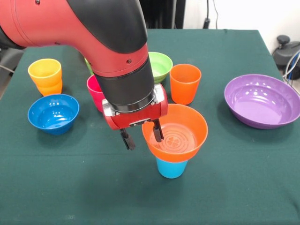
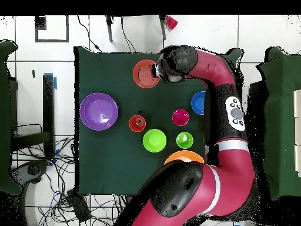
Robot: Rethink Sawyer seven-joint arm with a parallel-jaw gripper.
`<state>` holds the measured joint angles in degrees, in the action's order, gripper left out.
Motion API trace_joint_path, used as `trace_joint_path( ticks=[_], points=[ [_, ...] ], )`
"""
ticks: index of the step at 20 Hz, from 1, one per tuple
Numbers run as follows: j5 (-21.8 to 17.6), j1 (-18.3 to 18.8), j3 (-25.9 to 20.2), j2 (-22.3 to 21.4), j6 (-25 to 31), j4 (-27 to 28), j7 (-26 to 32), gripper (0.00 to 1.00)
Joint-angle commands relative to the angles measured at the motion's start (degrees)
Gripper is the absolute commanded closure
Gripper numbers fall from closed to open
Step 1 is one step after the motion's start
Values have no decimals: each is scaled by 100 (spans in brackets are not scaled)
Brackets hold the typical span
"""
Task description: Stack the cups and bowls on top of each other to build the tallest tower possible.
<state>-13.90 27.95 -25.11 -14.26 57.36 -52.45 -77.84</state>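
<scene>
**Orange bowl perched on blue cup, gripper at its rim**

The tower is 2 pieces so far: a glossy orange plastic bowl (image 1: pixel 176 132) sits upright on a light blue plastic tumbler (image 1: pixel 171 168), near the front edge of the green cloth table (image 1: pixel 243 187). The red and black gripper (image 1: pixel 141 135) straddles the bowl's left rim, its fingers apart, 1 inside the bowl and 1 outside. It does not look clamped.

The bowl overhangs the narrow cup all round, so the judgement is to lift straight up, without brushing the rim, or the bowl may tip.

Behind stand an orange plastic tumbler (image 1: pixel 184 83), a light green bowl (image 1: pixel 159 66) and a magenta tumbler (image 1: pixel 95 91), partly hidden by the arm. Far right lies a wide purple bowl (image 1: pixel 261 100); to the left a blue bowl (image 1: pixel 53 113) and a yellow-orange tumbler (image 1: pixel 45 76). None blocks a vertical retreat.
</scene>
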Motion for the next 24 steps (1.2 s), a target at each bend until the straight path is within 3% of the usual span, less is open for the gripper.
trace_joint_path(
  ticks=[1,11,17,24],
  points=[
    [-33,-144,145,201,340,57,-387,0],
    [-42,-196,214,211,480,147,-423,0],
    [-3,-357,290,304,1182,639,-603,0],
    [111,-426,322,113,1135,426,-830,0]
  ],
)
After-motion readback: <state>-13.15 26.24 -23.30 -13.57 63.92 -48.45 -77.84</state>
